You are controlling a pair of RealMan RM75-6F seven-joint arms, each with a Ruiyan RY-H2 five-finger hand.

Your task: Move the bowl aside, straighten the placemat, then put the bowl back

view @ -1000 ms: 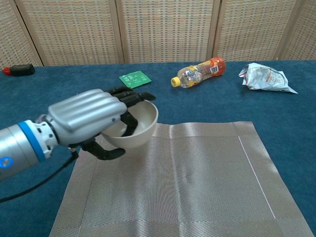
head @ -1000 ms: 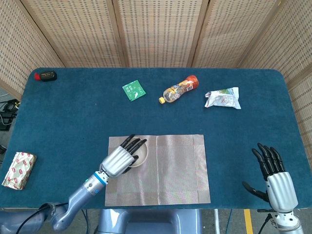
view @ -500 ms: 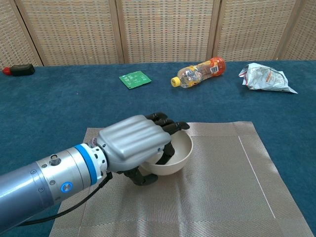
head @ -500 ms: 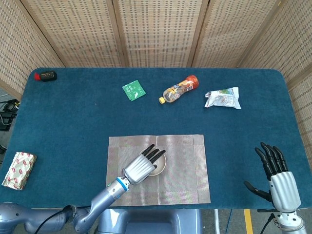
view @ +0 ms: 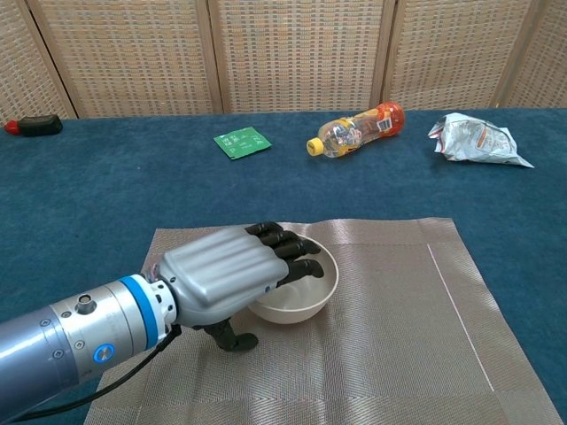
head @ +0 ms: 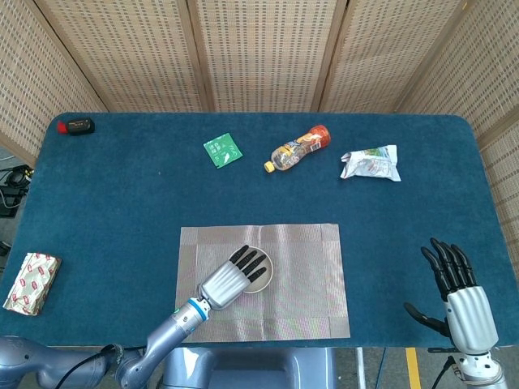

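The cream bowl [head: 261, 273] [view: 299, 285] sits on the left half of the grey woven placemat [head: 304, 279] [view: 399, 328], which lies square to the table's front edge. My left hand [head: 231, 278] [view: 221, 274] is low at the bowl's left side. Its fingers [view: 288, 241] stretch out over the near rim and none curl inside. The thumb points down at the mat beside the bowl, apart from its wall. At the front right corner of the table, my right hand [head: 458, 296] is held about level with fingers spread and nothing in it; the chest view does not show it.
Along the back of the blue table lie a green packet [head: 222, 150] [view: 242, 142], a plastic bottle [head: 298, 147] [view: 356, 128] and a crumpled silver bag [head: 371, 163] [view: 477, 140]. A black and red object [head: 76, 126] sits far back left, a red-patterned packet [head: 32, 281] front left.
My left hand carried the bowl from the mat's left edge toward its middle and lowered it onto the mat. The fingers have since straightened and drawn back out of the bowl.
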